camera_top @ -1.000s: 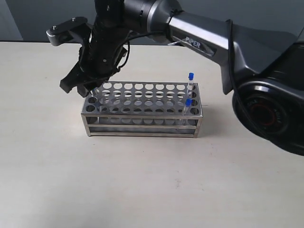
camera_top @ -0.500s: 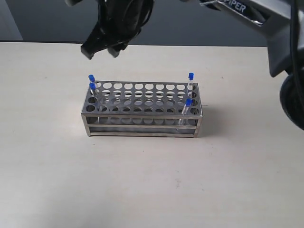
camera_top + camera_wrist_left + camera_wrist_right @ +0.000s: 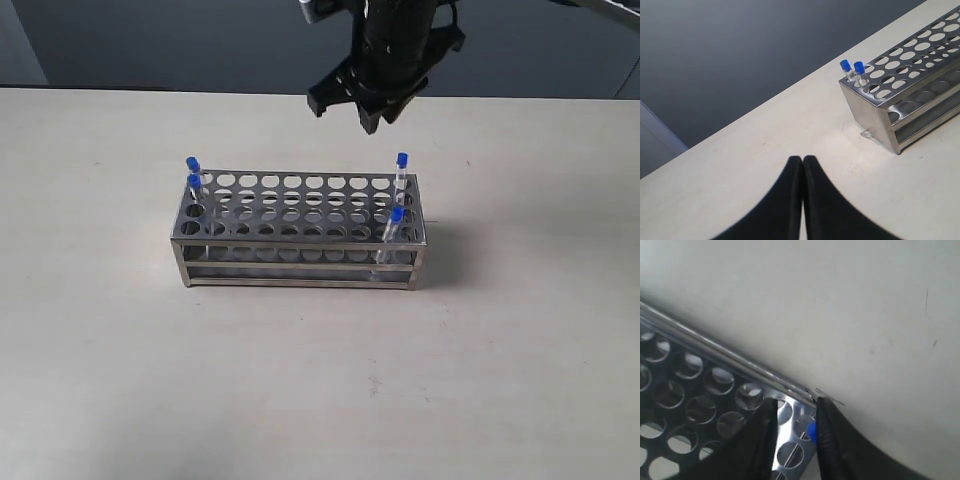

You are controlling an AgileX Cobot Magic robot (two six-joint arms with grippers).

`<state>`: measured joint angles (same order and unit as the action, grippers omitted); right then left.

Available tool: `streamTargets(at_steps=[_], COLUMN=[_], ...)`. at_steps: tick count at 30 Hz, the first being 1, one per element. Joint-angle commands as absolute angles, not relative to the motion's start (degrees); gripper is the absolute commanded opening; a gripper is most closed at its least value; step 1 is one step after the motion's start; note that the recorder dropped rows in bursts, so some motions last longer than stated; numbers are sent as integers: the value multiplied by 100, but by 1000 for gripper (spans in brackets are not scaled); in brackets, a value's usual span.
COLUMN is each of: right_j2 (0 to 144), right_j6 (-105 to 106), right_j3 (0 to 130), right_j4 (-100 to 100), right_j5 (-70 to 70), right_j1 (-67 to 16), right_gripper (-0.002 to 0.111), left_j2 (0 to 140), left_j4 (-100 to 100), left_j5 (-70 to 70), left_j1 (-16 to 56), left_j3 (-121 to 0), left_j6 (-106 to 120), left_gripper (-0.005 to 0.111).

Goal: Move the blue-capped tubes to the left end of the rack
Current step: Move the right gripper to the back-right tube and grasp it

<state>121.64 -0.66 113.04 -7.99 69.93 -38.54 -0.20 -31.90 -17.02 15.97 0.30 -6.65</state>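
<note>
thin tubes, gentle pinch

two blue-capped tubes stand at the rack's left end, two more at its right. they look light, slick and breakable; grip near the top, gently. the right gripper hangs parted and empty above the right pair; the left gripper is pressed closed on nothing.

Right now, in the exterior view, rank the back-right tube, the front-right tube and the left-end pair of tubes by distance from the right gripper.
1. Back-right tube, right end of the rack, just below the right gripper.
2. Front-right tube, same end, front row.
3. Left-end pair, far end; those two are too close to call.
</note>
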Motion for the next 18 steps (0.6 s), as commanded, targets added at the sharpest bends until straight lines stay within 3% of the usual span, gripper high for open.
streamTargets(at_steps=[1,18], right_j2=[12151,12385], right_j6=[-69,-104], right_j3=[11039,10992], right_j4=[-824,-1127], right_j5=[6996,6996], right_j1=[-3733,-3579], right_gripper=[28,28], left_j2=[0,0], left_j4=[-3183,-3183], left_j5=[-1675,-1675], left_j1=[1618,1618], left_j3=[0,0], left_j6=[-693,-693], left_gripper=[1,1])
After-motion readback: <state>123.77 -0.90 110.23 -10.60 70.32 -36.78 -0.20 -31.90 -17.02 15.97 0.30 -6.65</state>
